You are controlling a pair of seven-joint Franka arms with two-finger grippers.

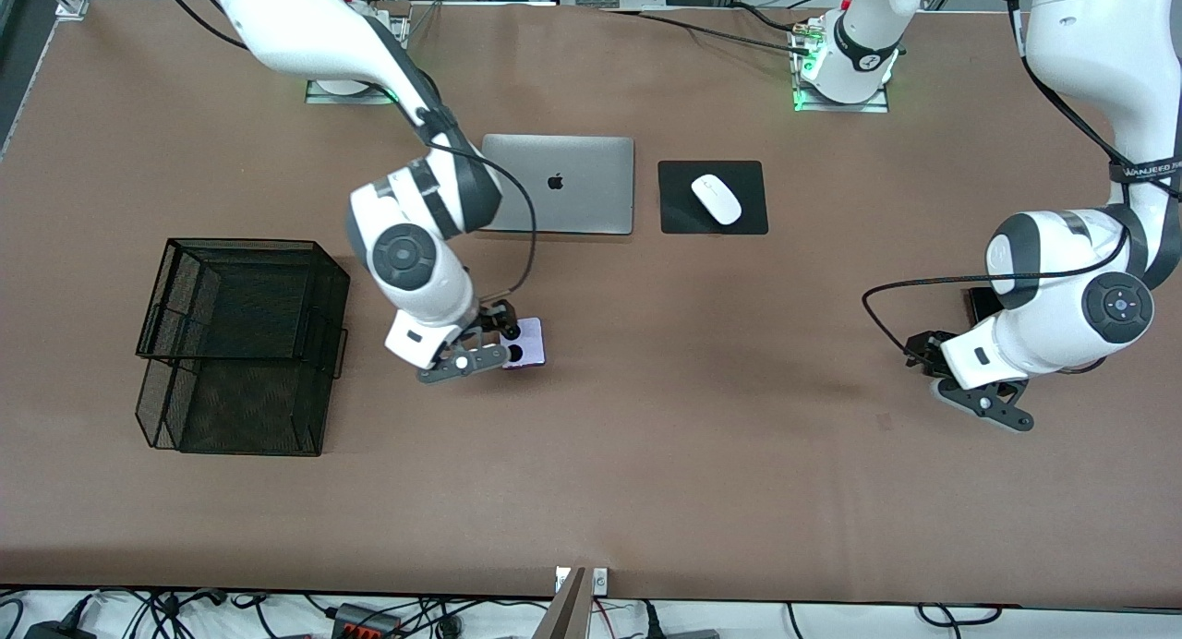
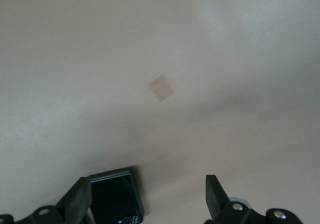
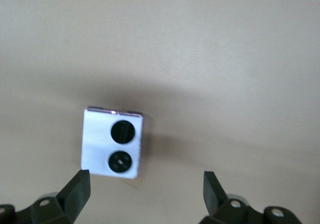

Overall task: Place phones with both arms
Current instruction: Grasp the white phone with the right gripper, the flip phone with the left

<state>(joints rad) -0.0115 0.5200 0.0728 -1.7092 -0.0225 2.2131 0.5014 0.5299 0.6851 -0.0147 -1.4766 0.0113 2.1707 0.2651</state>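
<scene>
Your right gripper hangs spread over the lilac-white phone, which lies flat on the brown table beside the mesh tray. Left gripper is spread too, over a squarish black phone. Nothing's grabbed yet, so placing is all ahead.

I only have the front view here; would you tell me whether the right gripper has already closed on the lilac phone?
Observer: No, the right gripper is open; the lilac phone lies flat on the table, nearer one finger.
Operator: Thanks. And what is under the left gripper?
Observer: The left gripper is open too, with a black phone on the table beside one finger.
</scene>
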